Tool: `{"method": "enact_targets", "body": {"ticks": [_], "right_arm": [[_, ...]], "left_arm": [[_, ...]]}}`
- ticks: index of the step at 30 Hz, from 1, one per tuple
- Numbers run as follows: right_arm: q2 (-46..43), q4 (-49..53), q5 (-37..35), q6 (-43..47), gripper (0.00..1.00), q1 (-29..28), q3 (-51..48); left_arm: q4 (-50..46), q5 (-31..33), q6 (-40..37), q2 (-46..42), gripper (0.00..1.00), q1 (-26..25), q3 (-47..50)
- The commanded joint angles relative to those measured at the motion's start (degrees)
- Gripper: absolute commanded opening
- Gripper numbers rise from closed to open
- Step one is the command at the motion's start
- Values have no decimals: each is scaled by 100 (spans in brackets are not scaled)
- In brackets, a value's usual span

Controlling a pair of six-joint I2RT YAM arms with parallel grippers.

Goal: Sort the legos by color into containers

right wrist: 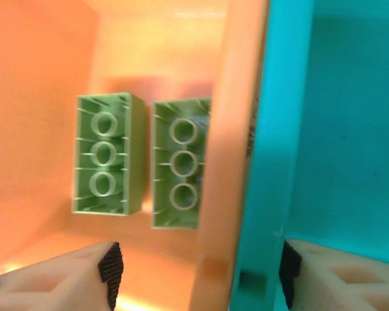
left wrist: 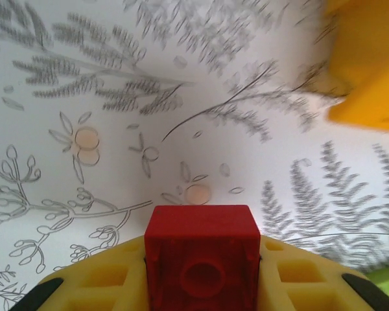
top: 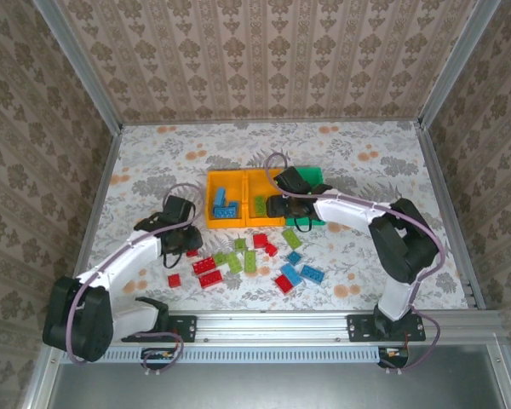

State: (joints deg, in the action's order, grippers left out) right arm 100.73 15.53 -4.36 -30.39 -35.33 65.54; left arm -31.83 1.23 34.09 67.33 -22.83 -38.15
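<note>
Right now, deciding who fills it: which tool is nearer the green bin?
Right. The right tool hangs over where the green bin meets an orange bin; the left tool, gripping a red brick, sits left of the bins.

A left orange open-topped plastic bin and a right orange bin stand touching on the counter, with a green plastic bin against the right one. The left holds blue studded bricks. The right holds two lime bricks, undersides up. Red, blue and lime loose bricks lie scattered nearer. One red brick sits clamped in the left hand.
</note>
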Motion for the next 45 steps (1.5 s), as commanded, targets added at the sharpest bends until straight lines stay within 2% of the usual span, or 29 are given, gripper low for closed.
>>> {"method": "enact_targets", "body": {"ticks": [1,6,13,16,19,26,34,39,41,43,44,45], "right_arm": [[-713,215,-354,-17,78,-10,-96],[-1489,373,-860,72,86,184,-490],[-2592,538,-1174,257,94,881,-1323],[-2929,593,-1064,281,97,1302,-1681],[-3195,717,-1008,299,98,1544,-1937],[-3645,889,-669,251,99,1573,-2374],[-3869,973,-188,-20,98,1531,-2839],[-3964,1071,-75,-107,98,1388,-2943],[-3998,1145,-122,-91,98,1220,-2937],[-4025,1221,-179,-119,98,980,-2941],[-4026,1288,-216,-165,98,848,-2929],[-4026,1370,-252,-209,98,722,-2911]], "left_arm": [[-57,-71,-199,-83,21,-266,-753],[267,-182,-384,484,23,-974,-1794],[778,-910,-819,2269,24,-1730,-3639],[842,-1027,-1014,2997,24,-1956,-4335],[935,-1290,-958,3599,25,-1988,-4853],[869,-1608,-915,4613,33,-2111,-5837],[797,-1708,-818,5214,34,-2158,-6365],[706,-1740,-767,5323,54,-2173,-6457],[707,-1662,-755,5276,73,-2186,-6415],[722,-1590,-772,5192,86,-2195,-6357],[731,-1554,-772,5126,98,-2197,-6312],[752,-1518,-776,5064,100,-2195,-6262]]}}
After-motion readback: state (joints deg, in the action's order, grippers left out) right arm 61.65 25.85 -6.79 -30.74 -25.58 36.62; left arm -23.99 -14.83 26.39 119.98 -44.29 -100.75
